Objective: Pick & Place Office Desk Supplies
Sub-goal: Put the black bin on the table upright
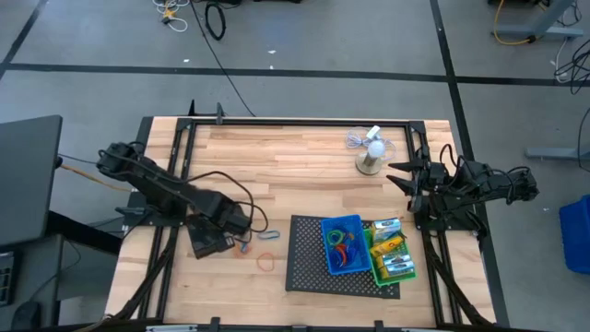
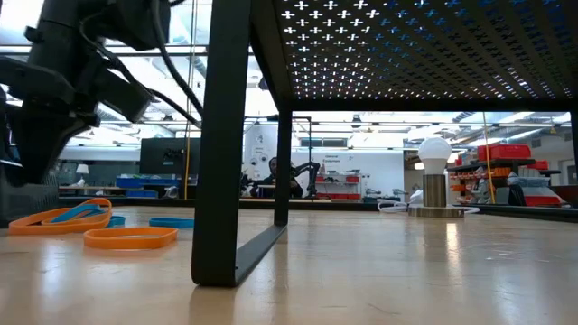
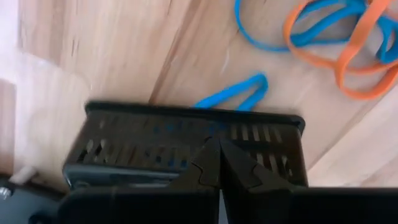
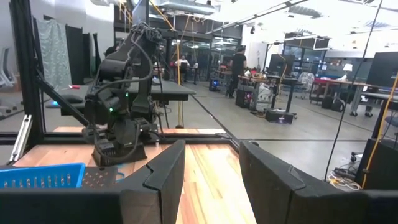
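Rubber bands (image 1: 266, 261) lie on the table near the left gripper (image 3: 217, 163) — fingers together on a black bin (image 3: 186, 146). Soft, light — pinch one strand. Right gripper (image 4: 211, 168) waits, fingers apart.

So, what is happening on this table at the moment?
The left gripper is shut on the rim of a small black bin, low over the table, beside loose orange and blue rubber bands. The right gripper is open and empty, waiting at the right edge. On the black mesh tray a blue bin already holds bands, next to a green bin with small boxes.
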`<action>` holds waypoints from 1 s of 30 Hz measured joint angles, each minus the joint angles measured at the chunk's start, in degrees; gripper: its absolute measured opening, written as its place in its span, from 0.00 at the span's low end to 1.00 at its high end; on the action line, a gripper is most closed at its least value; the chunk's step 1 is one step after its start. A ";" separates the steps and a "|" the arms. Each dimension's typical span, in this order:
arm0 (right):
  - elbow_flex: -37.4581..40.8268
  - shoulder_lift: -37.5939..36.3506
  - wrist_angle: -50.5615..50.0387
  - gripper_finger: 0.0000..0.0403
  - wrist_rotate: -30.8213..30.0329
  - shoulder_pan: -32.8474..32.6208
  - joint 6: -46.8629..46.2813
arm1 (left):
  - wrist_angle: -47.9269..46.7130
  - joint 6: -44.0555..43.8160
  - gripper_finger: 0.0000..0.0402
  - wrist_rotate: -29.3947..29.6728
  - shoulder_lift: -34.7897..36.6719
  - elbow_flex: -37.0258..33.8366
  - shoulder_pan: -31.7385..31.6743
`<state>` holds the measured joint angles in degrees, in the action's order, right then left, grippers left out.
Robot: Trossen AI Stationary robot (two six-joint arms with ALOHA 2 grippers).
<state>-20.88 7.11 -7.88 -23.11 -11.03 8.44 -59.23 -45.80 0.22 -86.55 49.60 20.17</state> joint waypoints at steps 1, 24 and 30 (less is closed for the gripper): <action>0.00 0.00 0.00 0.40 0.00 0.00 0.00 | -0.66 -0.76 0.00 0.05 0.32 0.03 0.53; 0.00 0.00 0.17 0.40 0.01 0.01 -0.26 | -19.74 -22.41 0.00 3.97 11.95 0.27 10.18; 0.00 0.00 0.42 0.40 0.59 0.02 -0.26 | -29.92 -29.89 0.00 0.03 14.96 0.10 13.88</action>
<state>-20.88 7.11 -7.46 -22.52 -11.01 8.19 -89.15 -75.69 0.24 -71.60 49.70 34.05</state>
